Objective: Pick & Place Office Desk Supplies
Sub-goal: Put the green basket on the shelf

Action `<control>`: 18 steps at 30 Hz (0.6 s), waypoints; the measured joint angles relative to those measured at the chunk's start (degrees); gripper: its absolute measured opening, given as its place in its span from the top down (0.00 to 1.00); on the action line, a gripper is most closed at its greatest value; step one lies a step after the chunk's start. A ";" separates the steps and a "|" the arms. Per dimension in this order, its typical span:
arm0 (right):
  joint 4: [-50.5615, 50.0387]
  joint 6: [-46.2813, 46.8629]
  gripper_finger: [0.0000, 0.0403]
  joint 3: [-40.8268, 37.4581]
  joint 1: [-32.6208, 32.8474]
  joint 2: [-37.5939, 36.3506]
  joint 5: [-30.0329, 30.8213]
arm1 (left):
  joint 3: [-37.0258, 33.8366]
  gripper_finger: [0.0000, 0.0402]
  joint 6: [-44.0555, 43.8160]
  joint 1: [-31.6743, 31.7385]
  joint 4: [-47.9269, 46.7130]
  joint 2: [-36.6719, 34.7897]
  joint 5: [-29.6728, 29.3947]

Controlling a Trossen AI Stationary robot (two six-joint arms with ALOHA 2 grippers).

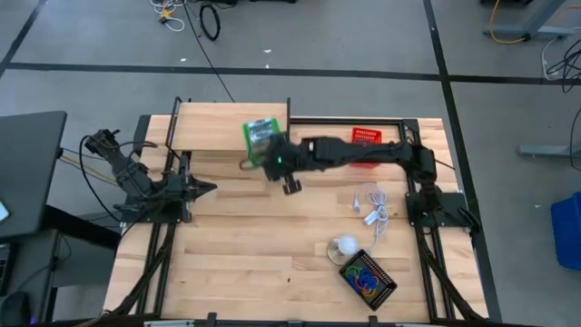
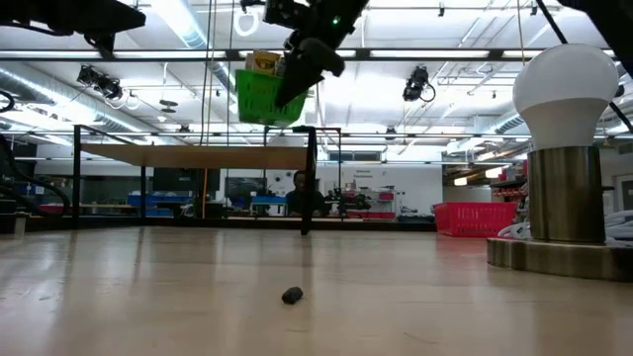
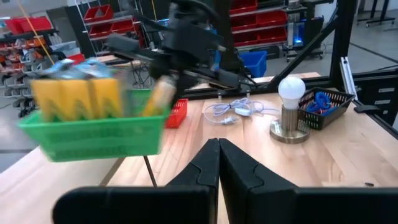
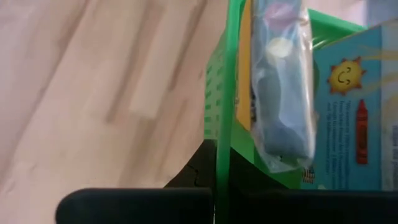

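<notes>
A green mesh basket (image 1: 261,134) holding yellow and green printed packets (image 4: 348,93) and a clear bag (image 4: 283,87) is up in the air over the table's far middle (image 2: 265,97). My right gripper (image 1: 275,159) reaches across from the right and is shut on the basket. My left gripper (image 1: 204,188) waits at the table's left with its fingers shut (image 3: 219,158), touching nothing. The coloured loops lie in a black basket (image 1: 368,280) near the front right edge. A small dark piece (image 2: 292,295) rests on the tabletop. My right gripper holds the green basket by its rim and side wall (image 4: 222,124), which pass between the two fingers (image 4: 193,171): one finger outside the wall, the other on the packet side. The basket is lifted clear of the table, a little tilted, with the packets still inside.
A red mesh basket (image 1: 368,138) sits at the far right under the right arm. A white ball-shaped lamp (image 1: 345,245) on a metal base stands by the black basket, its white cord (image 1: 372,207) coiled mid-right. Bare wood lies across the table's middle and near left.
</notes>
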 joint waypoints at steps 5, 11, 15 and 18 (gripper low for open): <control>2.85 -1.91 1.00 4.61 -4.39 2.57 -5.14 | 1.00 0.98 0.95 0.00 0.02 0.00 0.01; 0.00 -3.60 1.00 14.71 -7.81 9.91 -10.11 | 2.13 0.98 2.83 0.00 -0.12 0.01 0.03; -5.22 -5.34 1.00 22.27 -9.29 15.26 -10.19 | 2.54 0.98 3.19 0.00 -0.09 -0.01 0.04; -6.56 -6.32 1.00 24.66 -10.26 17.54 -10.06 | 2.58 0.98 3.19 0.00 -0.09 -0.01 0.06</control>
